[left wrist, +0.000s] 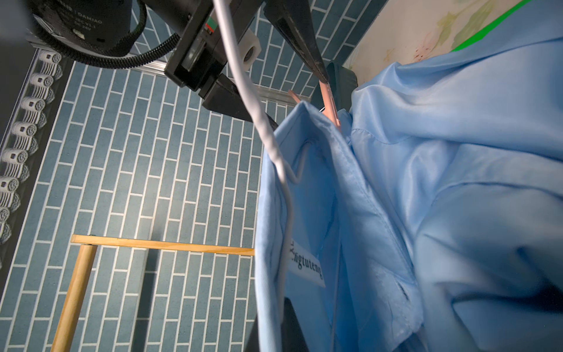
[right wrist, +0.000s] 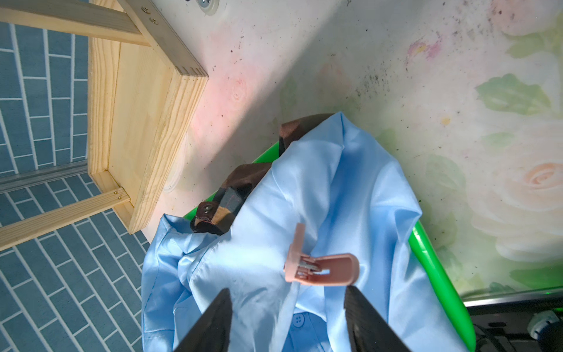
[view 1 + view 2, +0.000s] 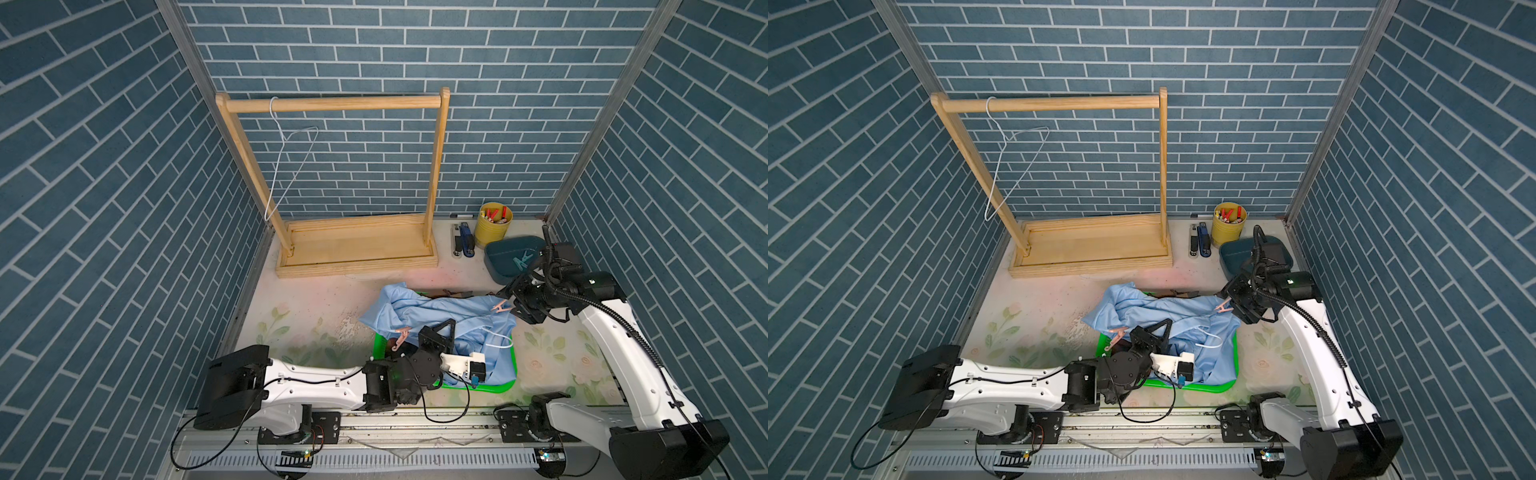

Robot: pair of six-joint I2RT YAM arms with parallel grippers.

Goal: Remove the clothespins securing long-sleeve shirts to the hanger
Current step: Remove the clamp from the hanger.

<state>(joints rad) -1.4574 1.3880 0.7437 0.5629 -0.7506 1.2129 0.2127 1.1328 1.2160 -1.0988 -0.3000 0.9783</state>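
Note:
The pale blue long-sleeve shirt (image 3: pixel 440 316) lies heaped over a green tray (image 3: pixel 478 384), and a dark plaid shirt (image 2: pixel 240 189) peeks out from under it. One salmon clothespin (image 2: pixel 323 269) is clipped on the blue cloth. My right gripper (image 2: pixel 288 291) stands open just before it. A second salmon clothespin (image 3: pixel 402 334) sits on the shirt's left edge. My left gripper (image 3: pixel 451 328) is shut on the blue shirt near the collar, where a white wire hanger (image 1: pixel 274 146) runs through. One teal clothespin lies in a bin.
A wooden clothes rack (image 3: pixel 357 249) stands at the back with an empty wire hanger (image 3: pixel 291 166) on its bar. At the back right are a yellow cup (image 3: pixel 492 224) of sticks, staplers (image 3: pixel 463 241) and the dark teal bin (image 3: pixel 498 253).

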